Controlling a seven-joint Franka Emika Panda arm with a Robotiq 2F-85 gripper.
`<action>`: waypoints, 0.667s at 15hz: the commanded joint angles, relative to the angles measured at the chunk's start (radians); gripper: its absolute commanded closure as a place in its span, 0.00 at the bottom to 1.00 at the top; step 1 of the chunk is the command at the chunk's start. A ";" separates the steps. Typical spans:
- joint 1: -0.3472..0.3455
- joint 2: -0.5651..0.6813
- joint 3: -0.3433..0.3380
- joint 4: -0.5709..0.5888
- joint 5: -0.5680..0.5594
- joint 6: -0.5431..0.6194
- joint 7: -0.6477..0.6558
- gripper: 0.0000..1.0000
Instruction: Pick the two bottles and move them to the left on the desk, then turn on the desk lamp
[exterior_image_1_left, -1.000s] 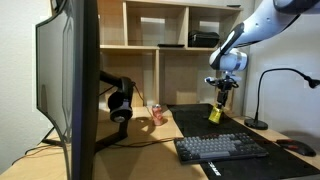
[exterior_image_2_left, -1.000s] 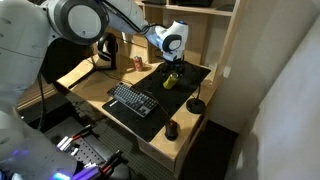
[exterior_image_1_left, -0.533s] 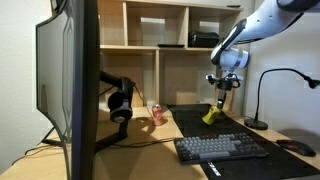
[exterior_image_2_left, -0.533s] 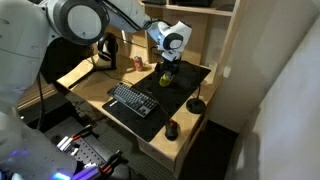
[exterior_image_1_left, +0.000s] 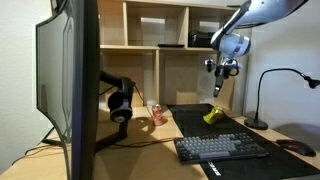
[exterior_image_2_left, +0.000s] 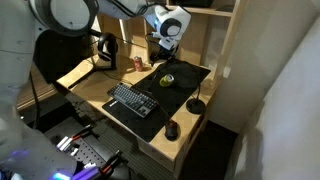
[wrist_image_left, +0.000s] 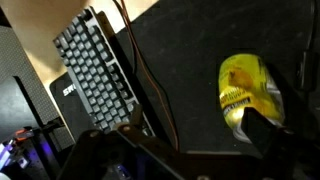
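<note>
The yellow-green can (exterior_image_1_left: 211, 114) (exterior_image_2_left: 167, 80) lies on its side on the black mat (exterior_image_1_left: 190, 126) of the desk (exterior_image_2_left: 92, 88). In the wrist view it (wrist_image_left: 247, 90) shows below, near one fingertip (wrist_image_left: 264, 133). My gripper (exterior_image_1_left: 219, 86) (exterior_image_2_left: 162, 48) (wrist_image_left: 195, 132) hangs open above it, holding nothing. By the mat's left edge stands the pinkish-red can (exterior_image_1_left: 157, 113) (exterior_image_2_left: 138, 63). The desk lamp (exterior_image_1_left: 255, 123) rises at the right, with its round base (exterior_image_2_left: 196, 105) beside the mat.
A keyboard (exterior_image_1_left: 221, 148) (exterior_image_2_left: 132, 99) (wrist_image_left: 95, 72) lies at the mat's front, a mouse (exterior_image_2_left: 171, 129) beside it. Headphones (exterior_image_1_left: 120, 102) hang by a large monitor (exterior_image_1_left: 70, 80). A wooden shelf unit (exterior_image_1_left: 160, 45) stands behind.
My gripper has risen up and sideways away from the yellow-green can, which has tipped from a slant onto its side on the mat.
</note>
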 joint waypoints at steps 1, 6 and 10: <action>0.020 -0.162 0.021 -0.088 0.031 -0.066 -0.036 0.00; 0.086 -0.199 -0.039 -0.095 -0.133 0.019 0.075 0.00; 0.097 -0.123 -0.104 -0.110 -0.332 0.139 0.189 0.00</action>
